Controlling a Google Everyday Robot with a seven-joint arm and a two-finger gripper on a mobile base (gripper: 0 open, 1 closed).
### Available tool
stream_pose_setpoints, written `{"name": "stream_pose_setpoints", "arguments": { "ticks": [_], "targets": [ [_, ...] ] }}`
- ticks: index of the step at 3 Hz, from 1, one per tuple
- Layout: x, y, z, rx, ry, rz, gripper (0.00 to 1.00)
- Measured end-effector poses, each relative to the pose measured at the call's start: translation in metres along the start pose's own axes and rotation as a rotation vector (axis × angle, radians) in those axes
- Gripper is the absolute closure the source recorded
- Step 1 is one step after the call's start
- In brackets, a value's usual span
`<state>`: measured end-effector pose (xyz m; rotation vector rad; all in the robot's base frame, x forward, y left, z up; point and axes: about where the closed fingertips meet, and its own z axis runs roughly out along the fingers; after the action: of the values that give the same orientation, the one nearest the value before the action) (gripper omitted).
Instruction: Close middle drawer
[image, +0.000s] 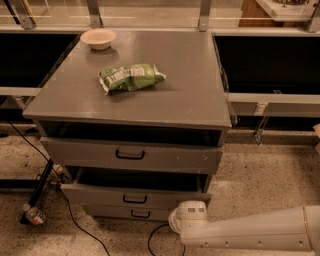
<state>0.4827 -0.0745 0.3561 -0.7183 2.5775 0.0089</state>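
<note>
On the grey counter (190, 100), a green snack bag (131, 77) lying flat near the middle, with a cream bowl (98, 38) well apart at the far left corner. Below, the top drawer (165, 157) standing slightly out. On the speckled floor (265, 175) at left, a black cable (75, 226) and a small bottle (34, 216). Claw (176, 220) low by the drawer fronts' right end.

Grey middle drawer (95, 195), black handle (135, 199), green bag (131, 77), white gripper (176, 220) beside lowest drawer (107, 212)

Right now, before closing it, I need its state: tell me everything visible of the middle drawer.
The middle drawer is grey painted wood, pulled partly out, its inside dark. Low plain front, small black handle at centre. It sits under the top drawer. The tool sits low by its front's right end; contact unclear.
</note>
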Motion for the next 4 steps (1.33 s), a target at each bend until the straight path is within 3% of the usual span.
{"name": "stream_pose_setpoints", "arguments": {
  "ticks": [2, 4],
  "targets": [
    [0.0, -0.003, 0.002, 0.033, 0.004, 0.002, 1.0],
    [-0.027, -0.01, 0.019, 0.088, -0.044, 0.026, 1.0]
  ]
}}
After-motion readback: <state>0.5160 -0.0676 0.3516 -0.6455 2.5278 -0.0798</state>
